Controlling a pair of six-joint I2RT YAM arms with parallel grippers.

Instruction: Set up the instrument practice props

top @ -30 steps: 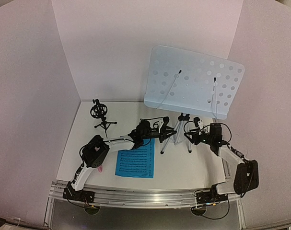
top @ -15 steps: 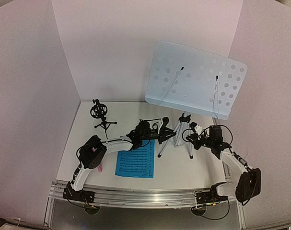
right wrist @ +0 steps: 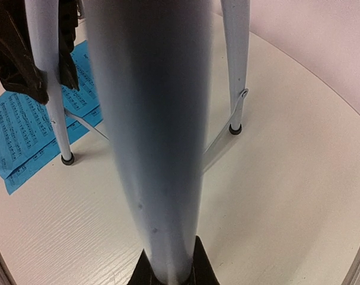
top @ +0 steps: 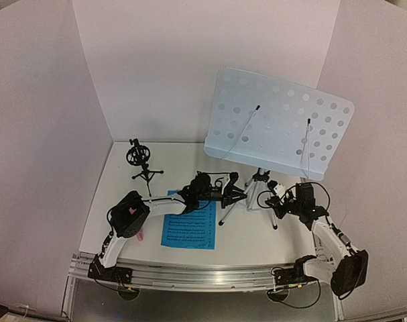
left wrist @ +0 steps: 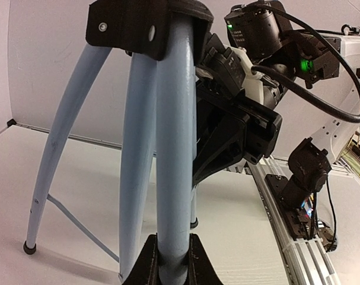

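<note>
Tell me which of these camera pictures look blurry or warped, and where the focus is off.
Right wrist view: the stand leg right against the lens is smeared and out of focus, while the blue sheet music behind it looks sharper. Left wrist view: the near stand leg is fairly crisp. Top view: wide-angle distortion bows the rail at the bottom; the light is even and the shadows are soft.

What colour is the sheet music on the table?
Blue sheet music, black notes; top view shows best.
</note>
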